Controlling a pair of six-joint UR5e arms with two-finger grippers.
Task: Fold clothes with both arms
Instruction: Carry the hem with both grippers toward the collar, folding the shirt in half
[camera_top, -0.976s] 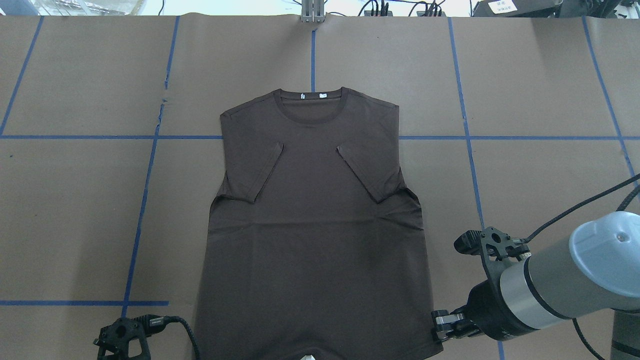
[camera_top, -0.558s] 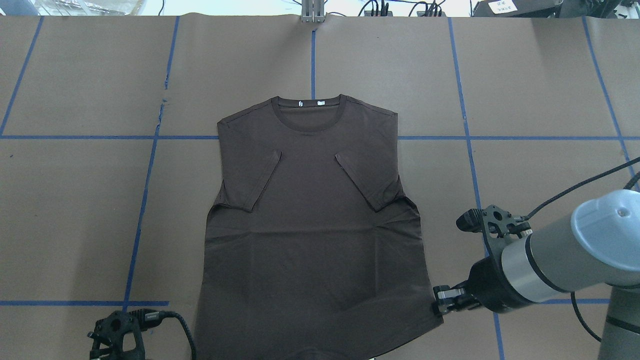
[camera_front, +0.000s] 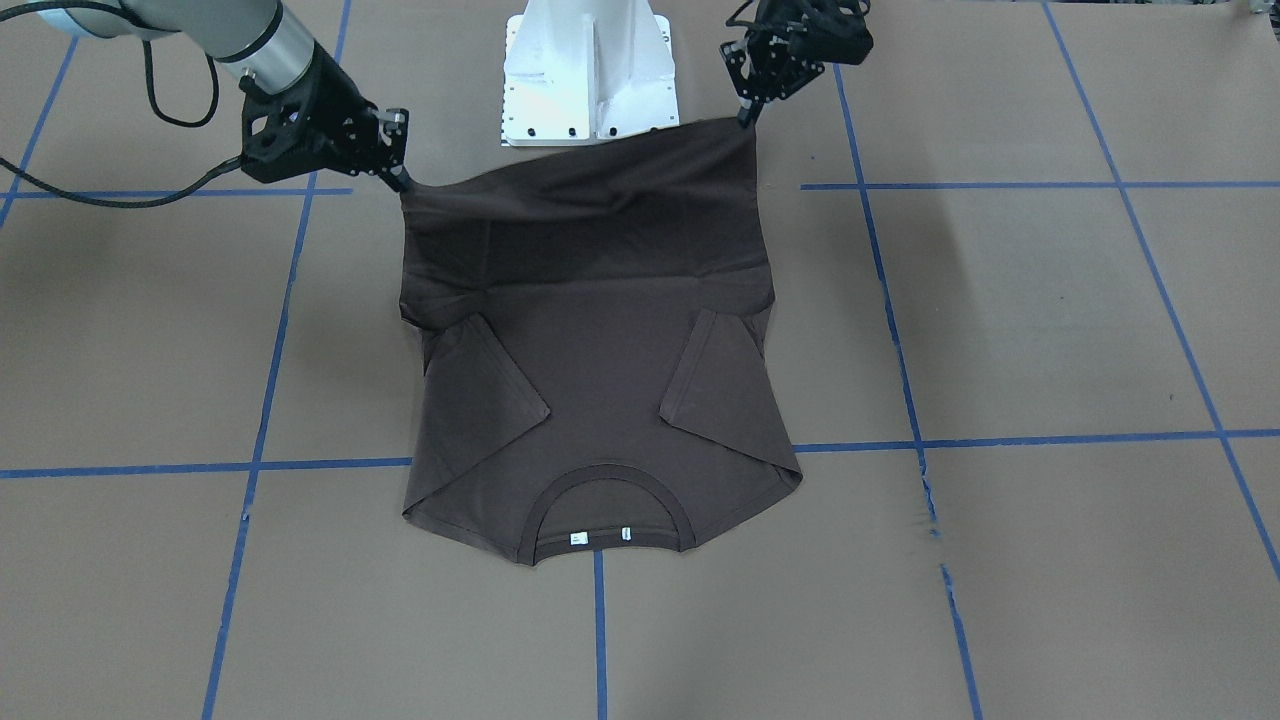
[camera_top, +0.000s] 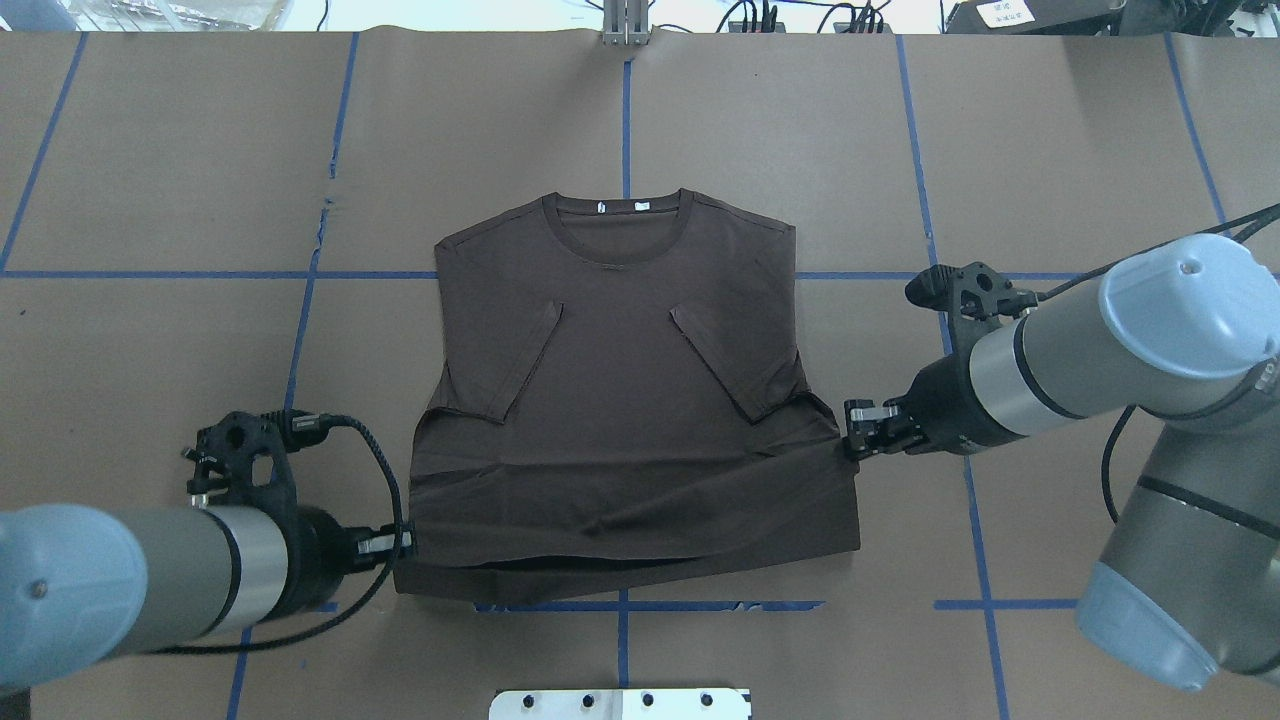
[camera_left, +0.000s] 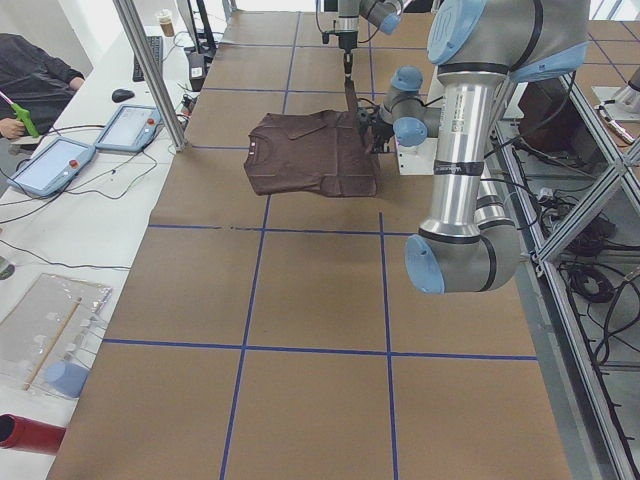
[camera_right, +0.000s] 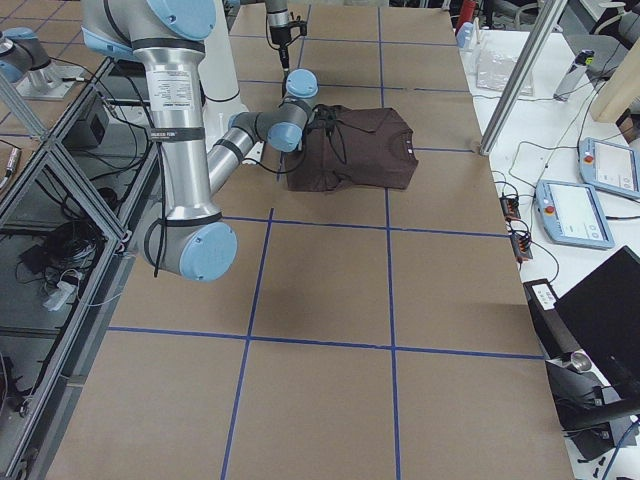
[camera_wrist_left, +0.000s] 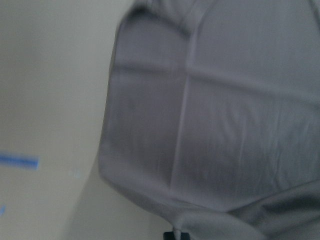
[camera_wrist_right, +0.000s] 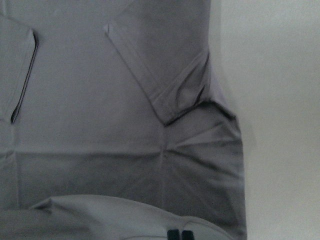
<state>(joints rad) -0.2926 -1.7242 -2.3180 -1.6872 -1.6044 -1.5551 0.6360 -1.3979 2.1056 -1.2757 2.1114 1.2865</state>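
The dark brown T-shirt (camera_top: 620, 380) lies flat on the brown paper with its collar (camera_top: 617, 225) at the far side and both sleeves folded inward. Its near hem is lifted off the table and hangs between the two grippers. My left gripper (camera_top: 402, 543) is shut on the hem's left corner. At the right corner, my right gripper (camera_top: 850, 440) is shut on the hem, further forward than the left. In the front-facing view the shirt (camera_front: 590, 380) rises to the left gripper (camera_front: 745, 115) and the right gripper (camera_front: 400, 183). Both wrist views show blurred cloth (camera_wrist_left: 225, 100) (camera_wrist_right: 100, 100) below.
The white base block (camera_top: 620, 703) sits at the near edge behind the raised hem. Blue tape lines (camera_top: 940, 300) grid the paper. In the left side view a metal post (camera_left: 150, 70) and tablets (camera_left: 50, 165) stand by the far edge, next to a seated person (camera_left: 30, 80).
The left gripper has risen a little and both have moved forward toward the collar, carrying the hem corners; the hem now hangs off the table. The left arm has come much further into view.
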